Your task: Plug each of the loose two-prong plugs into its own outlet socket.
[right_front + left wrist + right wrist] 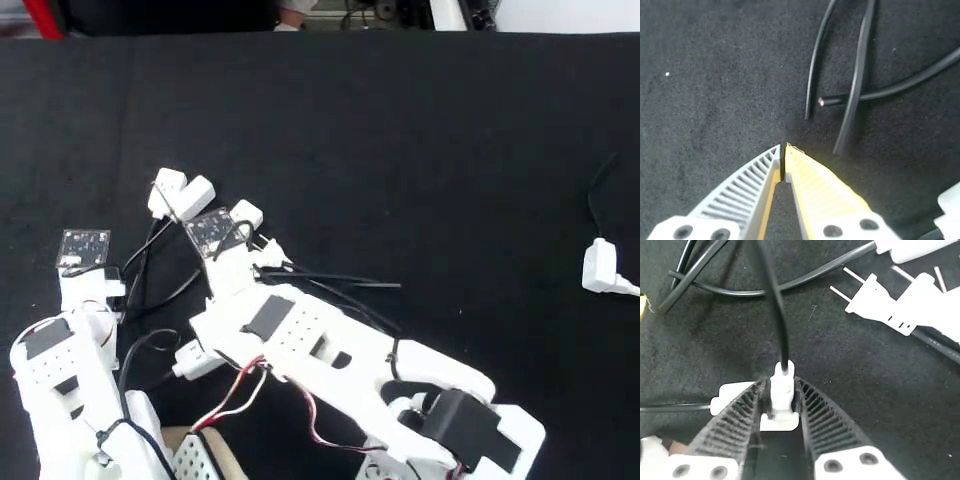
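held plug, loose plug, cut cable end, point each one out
held plug (781, 392), right wrist view, middle of its white body
loose plug (880, 307), right wrist view, body behind its two prongs
cut cable end (821, 102), left wrist view, bare copper tip

white plug (781, 396): clamped in right hand (779, 382) | second plug (885, 307): lying flat, prongs bare

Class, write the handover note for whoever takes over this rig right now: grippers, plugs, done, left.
Left gripper: shut, empty, near black cords.
Right gripper: shut on a white corded plug.
A loose two-prong plug lies close by, prongs bare.
Done: no plug seen seated in a socket.
Left: seat every plug.
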Tool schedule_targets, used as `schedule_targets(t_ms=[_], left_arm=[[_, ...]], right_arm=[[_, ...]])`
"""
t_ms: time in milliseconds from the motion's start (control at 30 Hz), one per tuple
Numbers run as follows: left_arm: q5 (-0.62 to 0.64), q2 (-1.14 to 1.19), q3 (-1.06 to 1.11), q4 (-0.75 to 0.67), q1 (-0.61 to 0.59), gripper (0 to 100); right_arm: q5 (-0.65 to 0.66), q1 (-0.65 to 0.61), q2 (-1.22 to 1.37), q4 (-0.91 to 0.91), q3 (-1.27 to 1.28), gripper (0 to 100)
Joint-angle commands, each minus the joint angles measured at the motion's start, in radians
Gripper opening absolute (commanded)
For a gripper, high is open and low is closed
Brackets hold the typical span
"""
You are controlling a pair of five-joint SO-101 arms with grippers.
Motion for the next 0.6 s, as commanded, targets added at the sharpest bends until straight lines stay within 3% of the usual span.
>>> schedule_targets(t_ms=[0,300,567], left_arm=[[0.012,-0.017,-0.027,-0.002,0.054,3],[0.052,-0.017,-0.042,-0.003,0.096,3],[0.051,-0.017,-0.041,-0.003,0.096,3]], right_arm=[[0.031,0.031,-0.024,-0.054,0.111,1.2],[0.143,0.031,-0.188,-0.161,0.266,1.2],[0.288,-0.084,-0.289,-0.166,0.36,1.3]])
